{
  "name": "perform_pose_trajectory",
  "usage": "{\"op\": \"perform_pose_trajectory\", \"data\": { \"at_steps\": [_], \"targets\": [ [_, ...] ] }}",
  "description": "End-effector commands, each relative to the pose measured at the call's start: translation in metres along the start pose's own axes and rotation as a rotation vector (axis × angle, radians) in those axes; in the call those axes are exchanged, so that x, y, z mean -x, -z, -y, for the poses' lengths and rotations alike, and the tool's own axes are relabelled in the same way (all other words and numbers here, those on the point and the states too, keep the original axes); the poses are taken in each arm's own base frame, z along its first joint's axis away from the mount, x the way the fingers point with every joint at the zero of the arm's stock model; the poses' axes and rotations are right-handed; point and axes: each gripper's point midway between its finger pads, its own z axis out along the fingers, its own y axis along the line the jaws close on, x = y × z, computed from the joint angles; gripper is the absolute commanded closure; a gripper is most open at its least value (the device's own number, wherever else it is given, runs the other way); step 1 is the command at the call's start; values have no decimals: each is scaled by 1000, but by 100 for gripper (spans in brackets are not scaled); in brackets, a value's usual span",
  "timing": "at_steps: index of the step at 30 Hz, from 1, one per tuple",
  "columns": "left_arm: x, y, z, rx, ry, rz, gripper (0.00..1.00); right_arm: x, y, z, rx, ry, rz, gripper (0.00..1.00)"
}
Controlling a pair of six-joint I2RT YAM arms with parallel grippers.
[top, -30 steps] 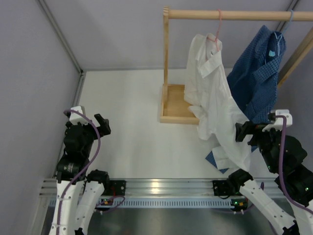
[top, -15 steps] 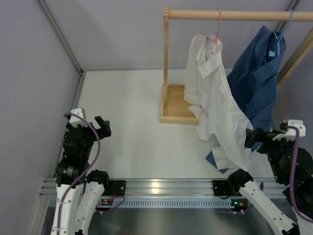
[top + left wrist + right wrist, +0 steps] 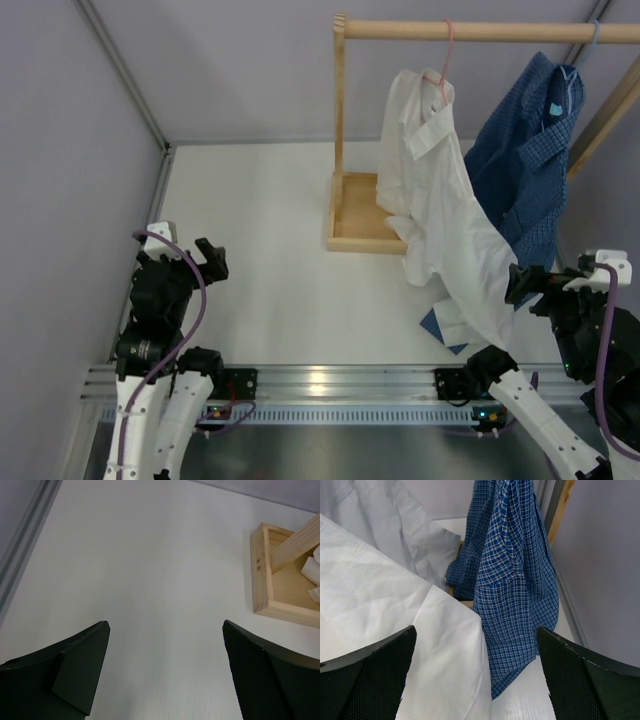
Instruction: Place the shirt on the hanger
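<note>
The white shirt (image 3: 435,190) hangs from the pink wire hanger (image 3: 446,55), whose hook is over the wooden rail. Its hem drapes down onto the table at the right. It also fills the left of the right wrist view (image 3: 385,605). My right gripper (image 3: 528,283) is open and empty, just right of the shirt's lower hem and apart from it. My left gripper (image 3: 212,257) is open and empty, high over bare table at the left; in the left wrist view (image 3: 165,645) only white table lies between its fingers.
A dark blue checked shirt (image 3: 535,150) hangs on a light blue hanger (image 3: 590,45) at the right, also in the right wrist view (image 3: 512,580). The wooden rack's rail (image 3: 480,31), post and box base (image 3: 360,215) stand at the back. Grey walls close both sides.
My right gripper has drawn back to the right and nearer the front edge, away from the white shirt's hem. My left gripper has stayed still. The shirt hangs unchanged.
</note>
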Motion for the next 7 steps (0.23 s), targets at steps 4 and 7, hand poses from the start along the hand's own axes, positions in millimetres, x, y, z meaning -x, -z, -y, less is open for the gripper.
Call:
{"op": "perform_pose_trajectory", "data": {
  "at_steps": [4, 7],
  "targets": [
    [12, 1, 5, -28, 4, 59, 2, 4, 2, 6, -26, 4, 12, 0],
    [11, 1, 4, -25, 5, 60, 2, 4, 1, 5, -25, 10, 8, 0]
  ]
}}
